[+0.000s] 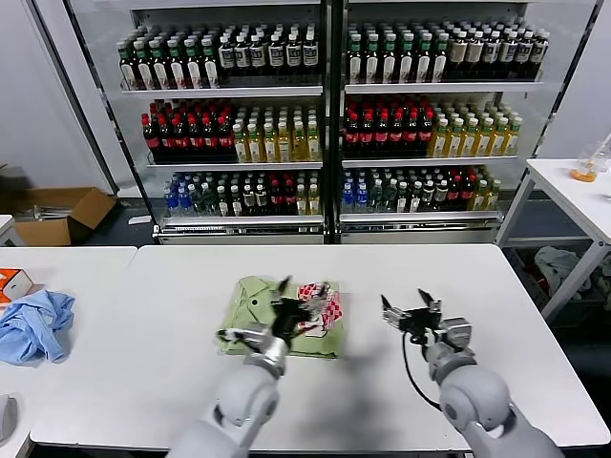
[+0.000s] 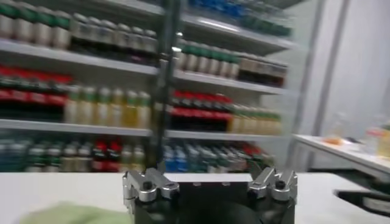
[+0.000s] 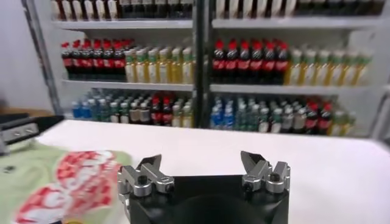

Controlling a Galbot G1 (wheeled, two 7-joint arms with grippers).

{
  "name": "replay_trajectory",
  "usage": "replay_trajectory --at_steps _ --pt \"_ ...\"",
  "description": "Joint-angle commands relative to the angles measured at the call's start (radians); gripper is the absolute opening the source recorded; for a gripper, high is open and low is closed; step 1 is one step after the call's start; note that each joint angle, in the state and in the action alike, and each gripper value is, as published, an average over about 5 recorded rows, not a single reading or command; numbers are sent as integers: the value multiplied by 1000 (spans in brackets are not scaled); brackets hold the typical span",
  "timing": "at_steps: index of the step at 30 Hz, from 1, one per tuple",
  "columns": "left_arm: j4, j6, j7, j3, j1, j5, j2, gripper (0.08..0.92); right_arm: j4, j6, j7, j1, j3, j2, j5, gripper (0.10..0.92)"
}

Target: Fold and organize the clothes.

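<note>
The clothes, a light green shirt (image 1: 250, 303) with a pink-and-white print (image 1: 325, 310), lie folded in a compact rectangle on the white table (image 1: 496, 277). My left gripper (image 1: 301, 298) is moving well above the table, open, with nothing between its fingers. The left wrist view shows its jaws (image 2: 210, 182) spread wide and a corner of the green fabric (image 2: 61, 213) below. My right gripper (image 1: 406, 303) is off to the right of the shirt over bare table, open and empty. In the right wrist view, this gripper (image 3: 204, 167) has the printed shirt (image 3: 61, 182) off to one side.
A crumpled light blue garment (image 1: 33, 324) and an orange box (image 1: 11, 283) lie on the neighbouring table at the left. Behind the table stand glass-fronted shelves of bottles (image 1: 325, 124). A second white table (image 1: 573, 191) stands at the right, and a cardboard box (image 1: 57, 215) sits on the floor.
</note>
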State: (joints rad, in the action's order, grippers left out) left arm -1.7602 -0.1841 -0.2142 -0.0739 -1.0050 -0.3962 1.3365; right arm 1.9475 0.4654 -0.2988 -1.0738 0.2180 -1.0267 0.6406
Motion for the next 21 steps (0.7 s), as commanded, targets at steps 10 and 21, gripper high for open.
replay_trajectory --at_steps 10,21 --pt "-159 31 -48 -426 -284 -46 -165 823 -299 37 -108 246 -285 -243 168 823" --pt "-169 19 -47 -416 -294 -44 -154 823 -339 37 -137 251 -282 -263 194 689"
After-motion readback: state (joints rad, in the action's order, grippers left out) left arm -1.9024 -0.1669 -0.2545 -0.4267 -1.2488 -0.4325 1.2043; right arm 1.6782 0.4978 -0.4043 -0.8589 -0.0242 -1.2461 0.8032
